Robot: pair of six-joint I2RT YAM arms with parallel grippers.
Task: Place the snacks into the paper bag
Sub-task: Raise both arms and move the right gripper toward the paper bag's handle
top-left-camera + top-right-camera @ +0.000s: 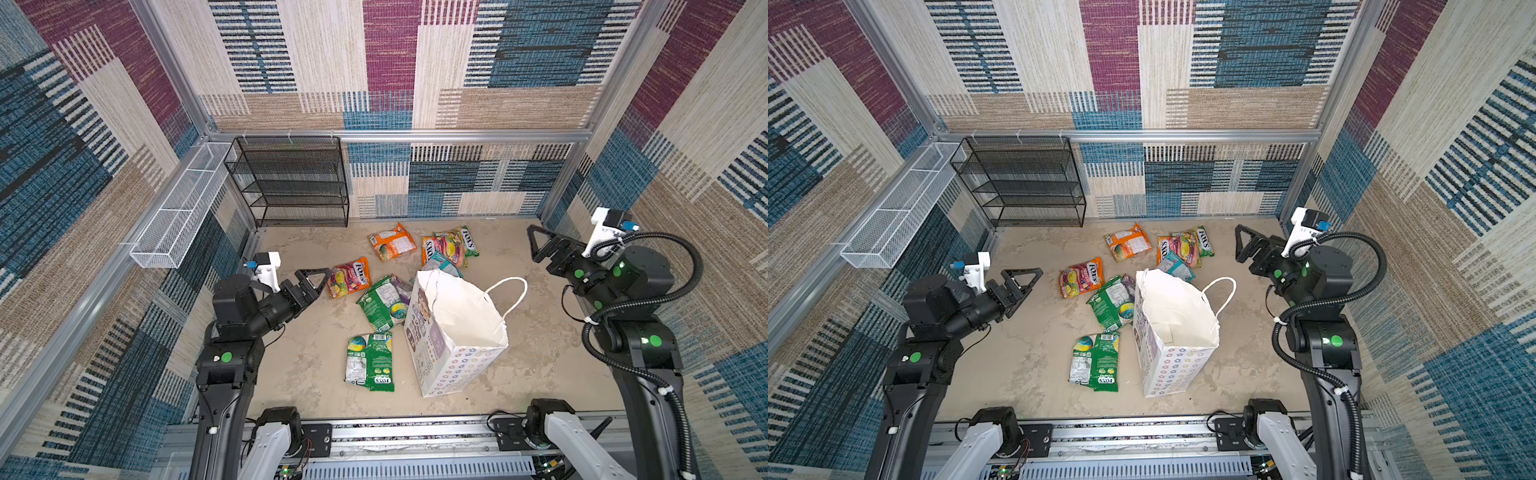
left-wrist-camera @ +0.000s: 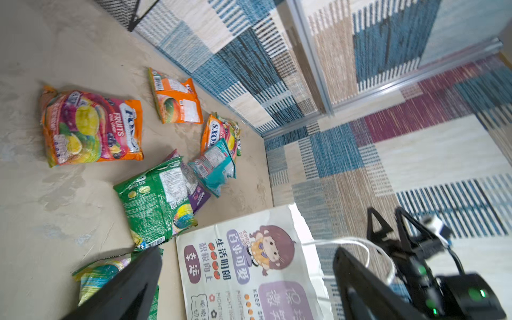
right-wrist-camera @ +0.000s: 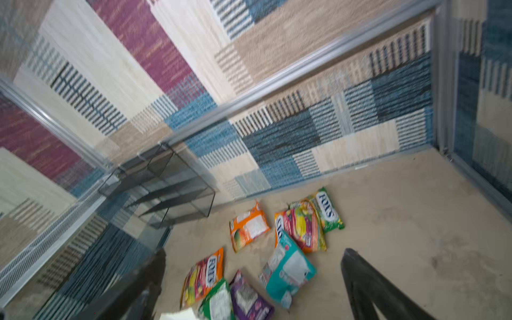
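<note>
The white paper bag (image 1: 457, 332) (image 1: 1177, 332) stands upright and open mid-table, with its cartoon side (image 2: 249, 266) facing left. Several snacks lie flat around it: a fruit-print orange packet (image 1: 349, 277) (image 2: 91, 127), an orange one (image 1: 392, 242) farther back, a multicolour one (image 1: 442, 249), a teal one (image 1: 442, 266) (image 3: 288, 271), a green one (image 1: 382, 305) over a purple one (image 3: 249, 302), and a green one (image 1: 370, 361) in front. My left gripper (image 1: 320, 277) (image 2: 248, 250) hovers open left of the orange fruit packet. My right gripper (image 1: 534, 237) (image 3: 255, 252) is open and empty, raised right of the back packets.
A black mesh shelf (image 1: 291, 183) stands at the back left. A white wire basket (image 1: 183, 208) hangs on the left wall. Patterned walls close in the table on three sides, and a metal rail (image 1: 415, 432) with the arm bases runs along the front.
</note>
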